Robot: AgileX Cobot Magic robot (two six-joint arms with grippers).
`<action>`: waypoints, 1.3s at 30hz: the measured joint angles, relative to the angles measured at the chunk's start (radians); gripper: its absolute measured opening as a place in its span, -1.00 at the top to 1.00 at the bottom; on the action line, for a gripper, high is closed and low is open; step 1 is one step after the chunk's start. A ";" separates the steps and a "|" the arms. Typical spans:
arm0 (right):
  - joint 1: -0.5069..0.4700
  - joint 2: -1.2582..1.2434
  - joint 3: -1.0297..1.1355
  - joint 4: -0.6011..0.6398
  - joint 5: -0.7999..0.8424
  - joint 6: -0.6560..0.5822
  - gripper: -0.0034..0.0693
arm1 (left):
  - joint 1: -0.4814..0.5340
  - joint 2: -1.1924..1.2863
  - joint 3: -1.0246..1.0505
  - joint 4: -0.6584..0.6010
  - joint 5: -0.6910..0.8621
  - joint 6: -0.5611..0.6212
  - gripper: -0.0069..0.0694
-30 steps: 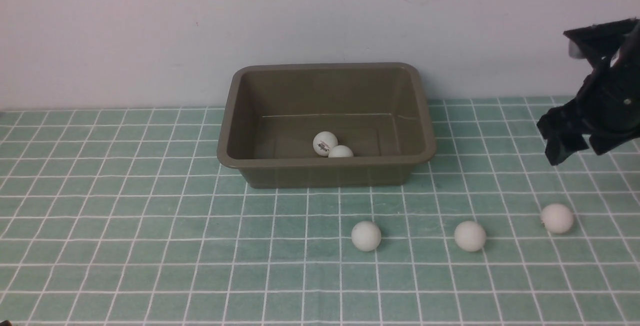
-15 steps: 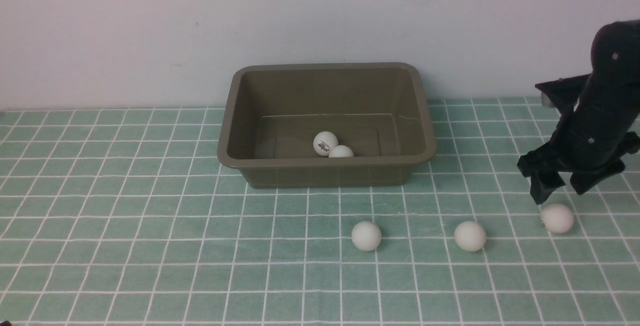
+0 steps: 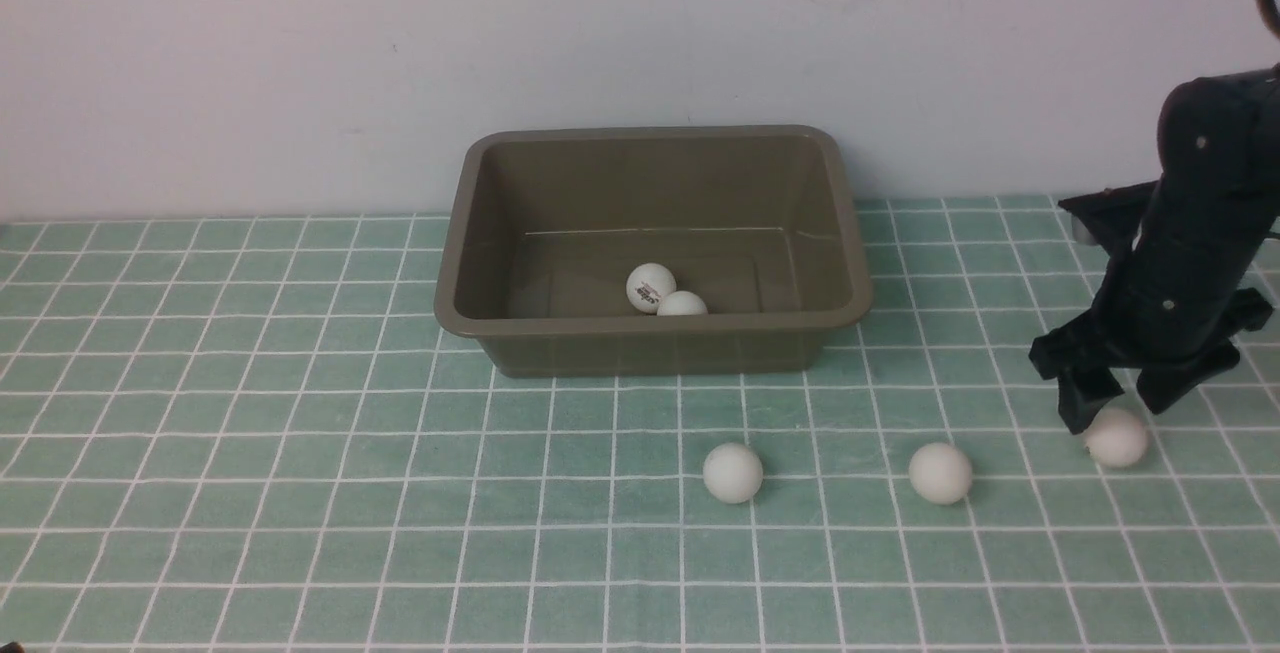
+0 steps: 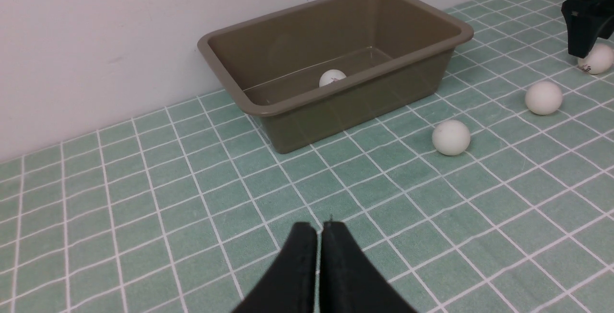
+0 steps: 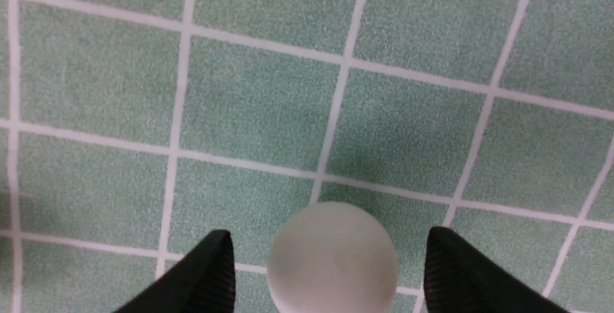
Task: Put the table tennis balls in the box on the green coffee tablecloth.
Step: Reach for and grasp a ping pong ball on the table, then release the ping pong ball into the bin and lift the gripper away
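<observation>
Table tennis balls [image 4: 451,137], five small matte white ones, are split between two spots. Two lie touching on the floor of the olive-brown rectangular plastic box [image 3: 650,353], near its front wall: a logo-printed ball [image 3: 651,287] and a plain ball [image 3: 682,303] half hidden by the rim. The box stands toward the back of the pale green tablecloth [image 3: 250,433] with its grid of thin white lines, close to the pale wall [image 3: 300,53]. The other three rest on the cloth in front of the box, well apart in a loose row: a middle ball [image 3: 732,473], a second ball [image 3: 940,473] to its right, and a far-right ball [image 3: 1116,439].

The black right end effector [image 3: 1118,411] points down over that far-right ball, fingers spread to either side of it. The right wrist view shows a gap between each finger and the ball, so nothing is pinched. The black left end effector [image 4: 320,230] hangs over bare cloth, well apart from the box, fingertips pressed together on nothing.
</observation>
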 joint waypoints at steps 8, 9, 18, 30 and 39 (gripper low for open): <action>0.000 0.053 0.000 -0.006 0.016 0.005 -0.36 | 0.000 0.000 0.000 0.000 0.000 0.000 0.83; 0.000 0.056 0.000 -0.006 0.017 0.007 -0.31 | 0.000 0.000 0.000 0.000 0.000 0.000 0.83; 0.000 0.057 -0.029 -0.003 0.046 0.019 -0.10 | 0.000 0.000 0.000 0.000 0.000 0.000 0.83; 0.016 0.057 -0.436 0.463 0.122 -0.120 -0.10 | 0.000 0.000 0.000 0.000 0.000 0.000 0.83; 0.217 0.086 -0.513 0.512 0.021 -0.208 -0.10 | 0.000 0.000 0.000 0.000 0.001 0.000 0.83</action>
